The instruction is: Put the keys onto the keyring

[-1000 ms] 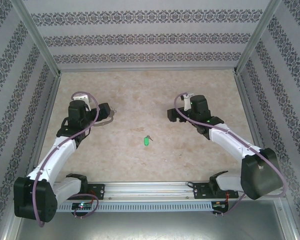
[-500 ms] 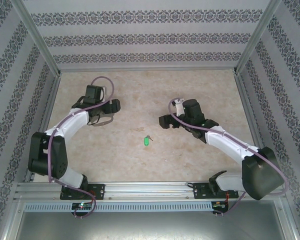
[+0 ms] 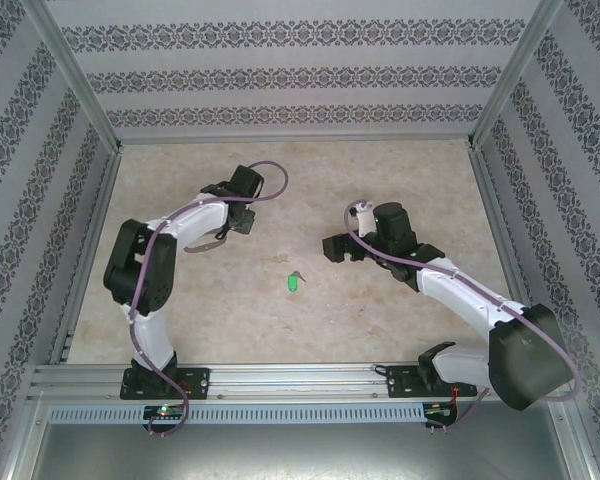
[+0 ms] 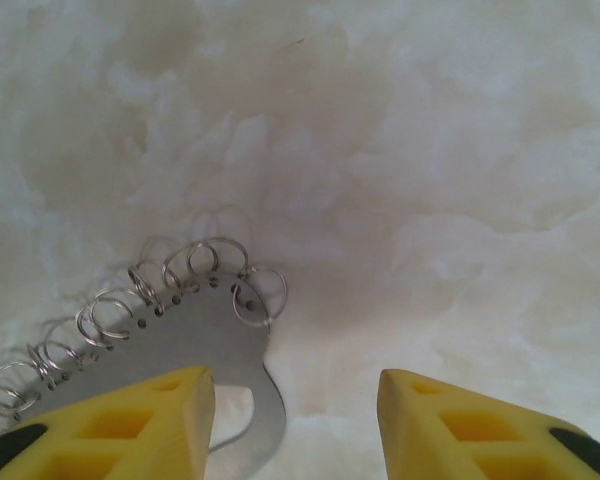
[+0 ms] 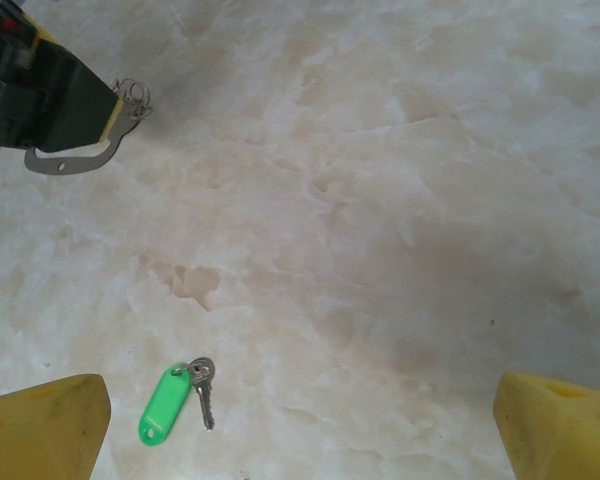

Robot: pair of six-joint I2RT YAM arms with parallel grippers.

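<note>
the half-open, empty left gripper (image 4: 292, 388) may slip off the thin keyring (image 4: 180, 335) at its ten o'clock; the right gripper (image 5: 300, 400) is wide open, empty.

This looks like a robotics lab test cell: a marble-patterned desk (image 3: 280, 330) boxed in on three sides by wallpapered panels (image 3: 280, 75) set in bare aluminium posts (image 3: 78, 85). A cabled left arm (image 3: 145, 270) and right arm (image 3: 460, 290) are bolted to a metal rail (image 3: 300, 376) at its near edge.

A yellow finger (image 4: 120, 430) of the left tool (image 4: 295, 400) covers the near end of the keyring (image 4: 180, 340), and the wrist view's lower edge cuts off the rest. In the right wrist view, we can tell the blade of the key (image 3: 294, 282) from its head.
</note>
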